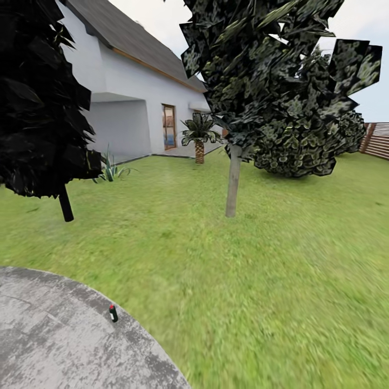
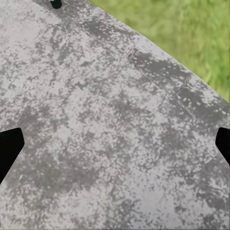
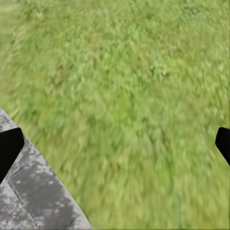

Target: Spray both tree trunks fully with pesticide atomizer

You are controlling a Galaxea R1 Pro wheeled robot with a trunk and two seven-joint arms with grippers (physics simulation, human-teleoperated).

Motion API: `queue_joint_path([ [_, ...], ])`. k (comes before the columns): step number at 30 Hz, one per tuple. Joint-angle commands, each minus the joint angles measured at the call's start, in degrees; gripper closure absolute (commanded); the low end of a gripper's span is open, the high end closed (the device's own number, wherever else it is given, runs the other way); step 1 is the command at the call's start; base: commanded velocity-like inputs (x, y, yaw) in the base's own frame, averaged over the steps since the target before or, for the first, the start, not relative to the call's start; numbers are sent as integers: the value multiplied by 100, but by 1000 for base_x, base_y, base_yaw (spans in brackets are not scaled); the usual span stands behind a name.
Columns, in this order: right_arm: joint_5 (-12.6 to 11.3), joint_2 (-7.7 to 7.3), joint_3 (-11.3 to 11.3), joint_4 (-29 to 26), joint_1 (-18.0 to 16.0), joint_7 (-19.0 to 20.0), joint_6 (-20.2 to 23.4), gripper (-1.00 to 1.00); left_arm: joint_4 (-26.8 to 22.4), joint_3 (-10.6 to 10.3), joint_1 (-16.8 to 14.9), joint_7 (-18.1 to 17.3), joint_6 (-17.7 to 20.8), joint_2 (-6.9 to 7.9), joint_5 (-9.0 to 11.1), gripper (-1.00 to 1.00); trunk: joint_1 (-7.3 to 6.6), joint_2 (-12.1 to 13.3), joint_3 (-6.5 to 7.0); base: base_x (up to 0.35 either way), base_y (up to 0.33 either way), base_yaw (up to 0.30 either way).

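Approach phase here, nothing picked up yet: the atomizer [image 1: 113,313] stands upright on the grey paving [image 1: 48,335], close to its curved edge where stone meets lawn [image 1: 259,281], and no claw is on it. Left claw [image 2: 115,146] hangs over the mottled paving with its two dark fingertips at opposite edges of the wrist view, spread wide and empty; a small dark shape [image 2: 56,4] at the far rim of that view may be the bottle, though it's too cut off to be sure. Right claw [image 3: 115,143] is spread just as wide, nothing between the tips, looking down on grass [image 3: 124,96] with a corner of the paving [image 3: 38,201] beside it. My read: the next move calls for closing in on the bottle and lowering a claw around that tiny body without knocking it over, and the left looks the better placed since it's already over the stone. Beyond that, out on the lawn, one tree [image 1: 270,70] with a pale bare trunk [image 1: 233,181] stands well apart from the bottle; no whitish specks on it that I can make out. A near-black cypress [image 1: 38,97] stands nearer on the left. Farther back: a short palm [image 1: 199,135], a big bush [image 1: 308,140], the white house [image 1: 129,81], and a slat fence [image 1: 378,139] at far right.
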Motion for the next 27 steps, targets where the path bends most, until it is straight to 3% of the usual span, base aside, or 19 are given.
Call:
queue_joint_path([
  [1, 0, 0, 0, 1, 0, 0, 0, -100, 0, 0, 1, 0, 0, 1, 1, -100, 0, 0, 0, 339, 0, 261],
  [13, 0, 0, 0, -5, 0, 0, 0, -100, 0, 0, 0, 0, 0, 2, 2, -100, 0, 0, 0, 321, 76, 268],
  [27, 0, 0, 0, -7, 0, 0, 0, -100, 0, 0, 0, 0, 0, 2, -2, -100, 0, 0, 0, 294, 141, 12],
])
